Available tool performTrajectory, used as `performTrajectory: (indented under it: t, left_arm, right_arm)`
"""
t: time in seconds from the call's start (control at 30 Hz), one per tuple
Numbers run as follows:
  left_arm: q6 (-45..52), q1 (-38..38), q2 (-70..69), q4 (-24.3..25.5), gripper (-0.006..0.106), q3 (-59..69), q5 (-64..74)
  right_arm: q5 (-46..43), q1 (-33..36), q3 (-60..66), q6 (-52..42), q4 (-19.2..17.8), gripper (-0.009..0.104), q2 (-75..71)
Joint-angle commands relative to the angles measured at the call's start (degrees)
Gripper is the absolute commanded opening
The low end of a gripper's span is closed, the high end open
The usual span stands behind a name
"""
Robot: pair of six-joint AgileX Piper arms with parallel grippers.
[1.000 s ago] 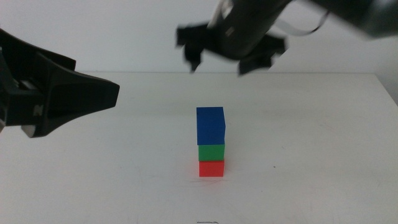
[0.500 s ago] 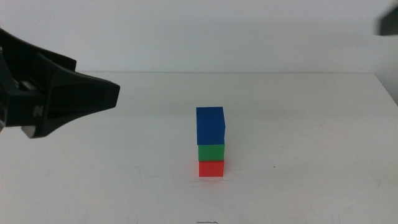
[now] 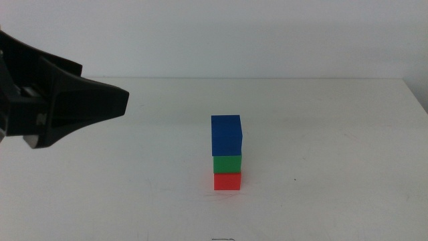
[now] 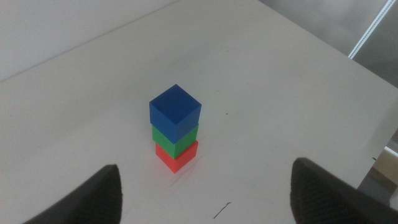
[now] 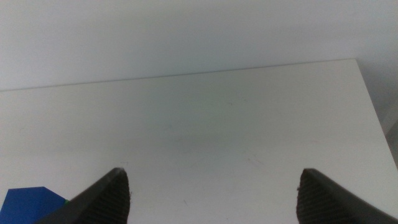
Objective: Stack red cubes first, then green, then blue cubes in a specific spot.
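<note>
now blue cube [image 3: 226,135] on green cube [image 3: 227,164], red cube [image 3: 227,181]; apart from left fingers [image 4: 112,193].

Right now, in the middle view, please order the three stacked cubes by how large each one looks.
1. Blue cube, on top: clearly the largest.
2. Green cube and red cube: these look alike in width, so I do not rank them.

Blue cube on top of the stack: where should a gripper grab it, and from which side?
Grip the blue cube across two opposite vertical faces, coming straight down from above. It sits topmost on the green cube and red cube, so its sides are free, and a vertical approach probably avoids toppling the stack.
</note>
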Motion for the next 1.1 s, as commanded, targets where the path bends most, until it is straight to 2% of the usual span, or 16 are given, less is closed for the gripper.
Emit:
performTrajectory:
  t: [0.0, 0.03, 0.13, 0.2, 0.37, 0.47, 0.53, 0.93, 1.07]
  left_arm:
    - [0.0, 0.0, -0.1, -3.1, 0.091, -1.5, -2.6]
    - [0.0, 0.0, -0.1, -3.1, 0.091, -1.5, -2.6]
    - [-1.6, 0.0, -1.2, 4.9, 0.091, -1.1, -10.7]
    - [-6.2, 0.0, -3.1, 11.9, 0.091, 0.8, -19.0]
    - [-27.6, 0.0, -8.6, 34.8, 0.091, 9.6, -39.8]
    - [-38.5, 0.0, -10.5, 44.7, 0.091, 13.2, -45.4]
    - [-42.7, 0.0, -10.7, 49.2, 0.091, 14.0, -45.9]
    - [-45.1, 0.0, -10.6, 50.3, 0.091, 14.6, -46.0]
    - [-45.1, 0.0, -10.6, 49.1, 0.091, 15.8, -45.9]
  right_arm:
    - [-3.3, -0.4, -1.4, -0.7, -0.3, 0.075, -0.6]
    - [-3.3, -0.4, -1.4, -0.7, -0.3, 0.075, -0.6]
    - [-3.3, -0.4, -1.4, -0.7, -0.5, 0.075, -0.6]
    - [-3.3, -0.4, -1.4, -0.7, -0.5, 0.075, -0.6]
    - [-3.3, -0.4, -1.4, -0.7, -0.5, 0.075, -0.6]
    - [-3.3, -0.4, -1.4, -0.7, -0.5, 0.075, -0.6]
    - [-3.3, -0.4, -1.4, -0.7, -0.5, 0.075, -0.6]
    - [-3.3, -0.4, -1.4, -0.7, -0.5, 0.075, -0.6]
    - [-3.3, -0.4, -1.4, -0.7, -0.5, 0.075, -0.6]
